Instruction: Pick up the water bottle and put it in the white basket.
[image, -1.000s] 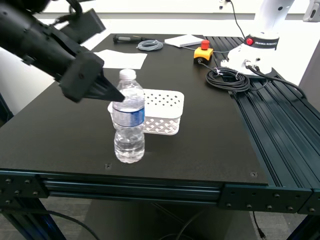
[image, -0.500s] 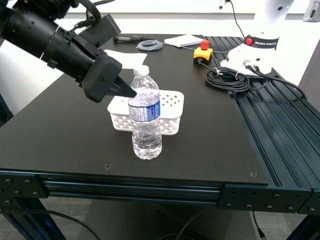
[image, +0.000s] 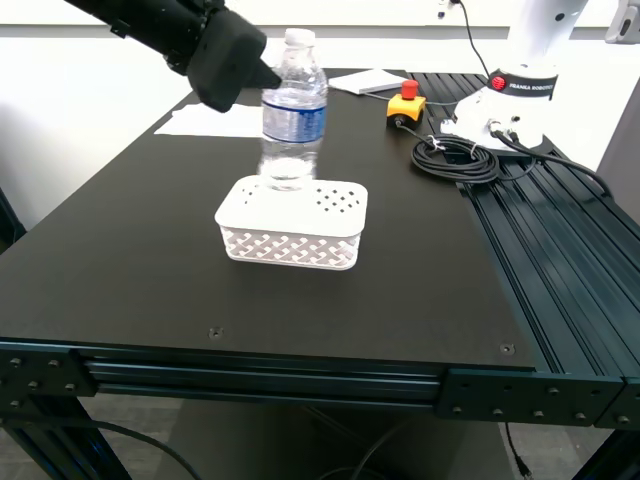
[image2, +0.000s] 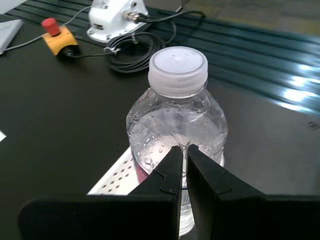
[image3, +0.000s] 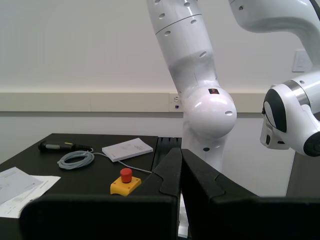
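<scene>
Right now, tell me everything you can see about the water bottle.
The water bottle is small, clear ribbed plastic with a white cap and a blue-and-white label, and holds water. It hangs upright in the air over the white basket, its base just above the rim. My first claw grips its upper body.

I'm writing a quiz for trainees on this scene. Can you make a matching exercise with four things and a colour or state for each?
Things:
1. water bottle
2. white basket
3. button box
4. coiled cable

Descriptions:
A. yellow, with a red button on top
B. black, lying beside the white robot base
C. lifted off the table at my first end effector
D. resting on the table, round holes facing up

Pairs: 1-C, 2-D, 3-A, 4-B
</scene>
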